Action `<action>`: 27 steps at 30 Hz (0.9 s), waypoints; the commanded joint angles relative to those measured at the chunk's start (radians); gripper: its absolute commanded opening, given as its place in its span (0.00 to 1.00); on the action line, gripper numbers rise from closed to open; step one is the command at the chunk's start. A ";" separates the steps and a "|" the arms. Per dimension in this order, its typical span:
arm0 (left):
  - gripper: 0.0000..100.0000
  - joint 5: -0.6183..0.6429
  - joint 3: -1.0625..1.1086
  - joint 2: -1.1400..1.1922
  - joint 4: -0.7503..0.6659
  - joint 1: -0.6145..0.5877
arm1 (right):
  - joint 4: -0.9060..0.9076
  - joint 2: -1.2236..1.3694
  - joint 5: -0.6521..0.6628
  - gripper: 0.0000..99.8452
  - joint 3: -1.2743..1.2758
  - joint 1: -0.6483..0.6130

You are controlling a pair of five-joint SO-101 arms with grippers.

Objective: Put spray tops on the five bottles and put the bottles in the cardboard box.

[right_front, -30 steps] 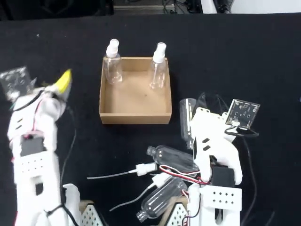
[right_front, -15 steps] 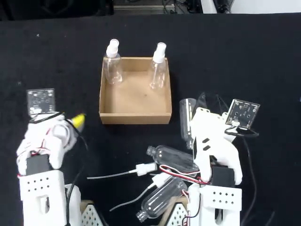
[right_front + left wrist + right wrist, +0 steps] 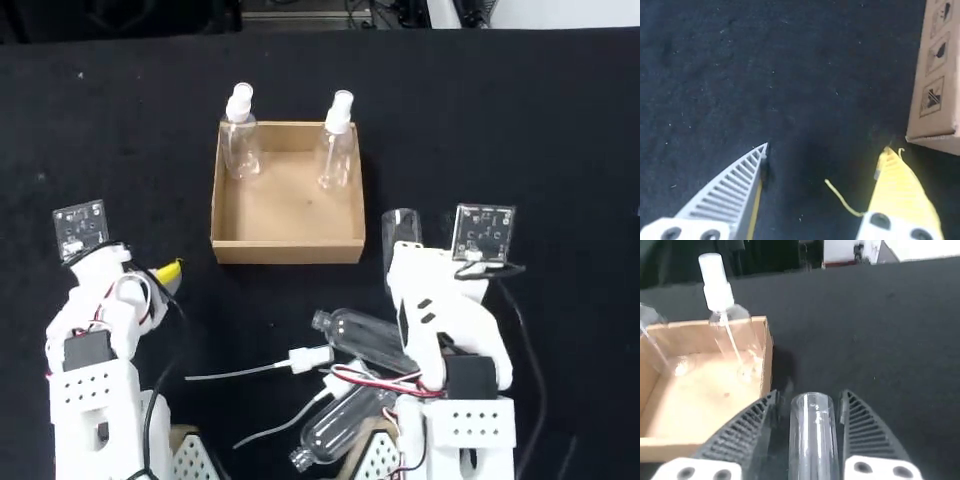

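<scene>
High view, we log: cardboard box (image 3: 288, 250) holds two capped bottles (image 3: 241, 148) upright along its far wall. Right gripper (image 3: 807, 399) part open around a clear bottle (image 3: 811, 440) just beside the box; left gripper (image 3: 826, 148) spread wide, empty.

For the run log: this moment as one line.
box: two capped bottles; right end effector: part open around uncapped bottle; left end effector: open; table: two lying bottles, two spray tops
</scene>
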 commanded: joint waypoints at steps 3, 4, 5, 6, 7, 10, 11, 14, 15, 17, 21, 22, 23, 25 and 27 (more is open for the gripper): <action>0.31 0.011 0.008 0.003 -0.068 -0.013 | 0.029 0.185 0.011 0.18 -0.160 -0.025; 0.31 0.011 0.008 0.005 -0.068 -0.013 | 0.029 0.248 0.011 0.18 -0.189 -0.021; 0.31 0.011 0.010 0.005 -0.068 -0.013 | 0.031 0.315 0.011 0.18 -0.219 -0.020; 0.31 0.011 0.010 0.005 -0.068 -0.013 | 0.037 0.383 0.011 0.18 -0.249 -0.018; 0.31 0.011 0.010 0.005 -0.068 -0.013 | 0.048 0.453 0.011 0.18 -0.282 -0.018; 0.31 0.011 0.012 0.005 -0.069 -0.012 | 0.103 0.644 0.011 0.18 -0.394 -0.023; 0.31 0.011 0.018 0.005 -0.072 -0.007 | 0.124 0.705 0.012 0.18 -0.433 -0.025; 0.31 0.005 0.048 0.005 -0.123 0.013 | 0.176 0.868 0.012 0.18 -0.533 -0.026; 0.31 0.005 0.054 0.005 -0.137 0.015 | 0.189 0.921 0.012 0.18 -0.564 -0.026; 0.31 0.005 0.059 0.005 -0.144 0.013 | 0.215 1.021 0.020 0.21 -0.622 -0.026; 0.31 0.005 0.058 0.005 -0.144 0.012 | 0.264 1.196 0.084 0.30 -0.731 -0.026; 0.31 0.005 0.058 0.005 -0.144 0.012 | 0.267 1.231 0.094 0.32 -0.751 -0.028; 0.31 0.005 0.058 0.005 -0.144 0.013 | 0.267 1.262 0.101 0.32 -0.765 -0.028; 0.31 0.005 0.058 0.005 -0.146 0.013 | 0.261 1.320 0.100 0.31 -0.789 -0.035; 0.31 0.005 0.058 0.005 -0.146 0.013 | 0.256 1.369 0.100 0.29 -0.805 -0.054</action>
